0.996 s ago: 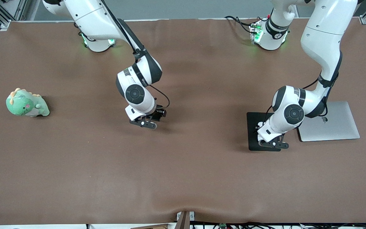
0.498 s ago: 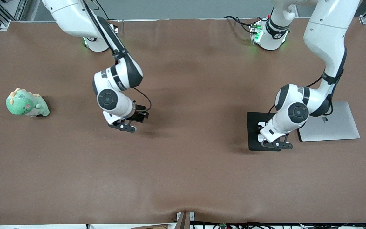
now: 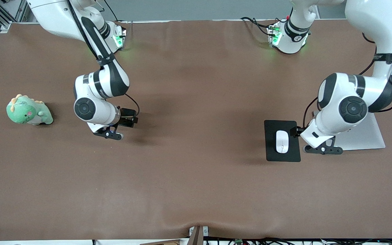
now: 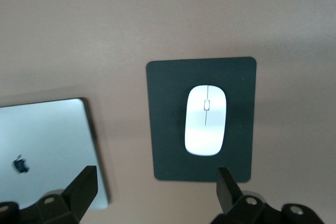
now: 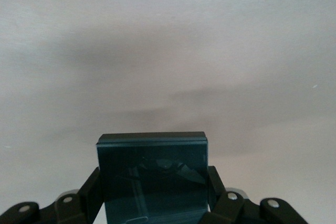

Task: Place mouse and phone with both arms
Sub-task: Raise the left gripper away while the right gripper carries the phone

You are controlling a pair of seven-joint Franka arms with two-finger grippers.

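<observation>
The white mouse (image 3: 282, 141) lies on the black mouse pad (image 3: 271, 151). It also shows in the left wrist view (image 4: 205, 127), centred on the pad (image 4: 167, 129). My left gripper (image 3: 322, 149) is open and empty, up in the air over the gap between the pad and the laptop; in its wrist view (image 4: 155, 187) the jaws stand wide apart. My right gripper (image 3: 109, 134) hangs over bare table toward the right arm's end. It is shut on the black phone (image 5: 152, 174), which it grips by both side edges. The phone is hidden in the front view.
A closed silver laptop (image 3: 369, 137) lies beside the mouse pad toward the left arm's end, partly under the left arm; it shows in the left wrist view (image 4: 47, 145). A green plush dinosaur (image 3: 28, 111) sits near the right arm's end of the table.
The left gripper has let go of the mouse on the pad, risen and shifted toward the laptop. The right arm has carried the phone toward the dinosaur's end of the table.
</observation>
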